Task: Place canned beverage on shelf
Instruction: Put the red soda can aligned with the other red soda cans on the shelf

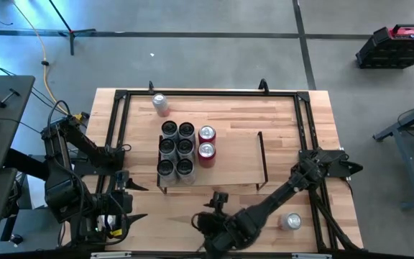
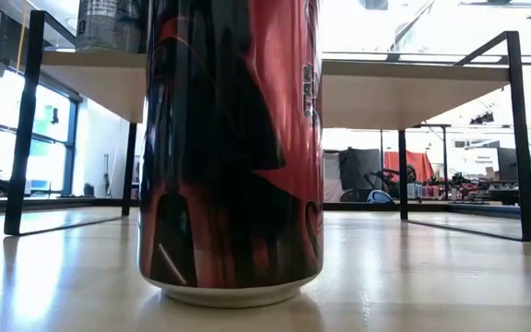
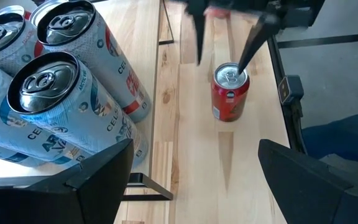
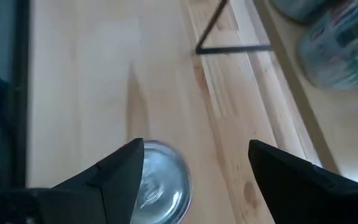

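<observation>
L tool [image 1: 136, 201] waits at the near-left corner of the light-wood bench [image 1: 322, 115], fingers spread, holding nothing. Its wrist cam looks across at the work.

Moving right: the low light-wood shelf with thin black wire end frames [image 1: 232, 155] sits mid-bench. On its left half stands a block of six white-and-blue printed cans [image 1: 176, 149], w/ two red cans [image 1: 206, 144] just beside them. The right half of the board is bare.

Next, in front of the shelf's near edge, stands the red aluminium drink can w/ silver top [image 3: 230, 93], upright on the bench and not on the shelf. My R tool [image 4: 194, 149] hangs over it, released. One finger is over the edge of the can's top, the other well off to the side, and neither touches it, as far as I can tell.

Far right: a lone silver-topped can [image 1: 290, 221] stands near my R arm, untouched.

Step, I reckon: the pick, not yet lined up or gripped. Next move needs me to centre over the can and drop straight down so the fingers reach the can body and not just the rim, then clench evenly so it doesn't tip. After that I lift clear of the shelf's edge and carry to the bare right half, well off the red pair.
</observation>
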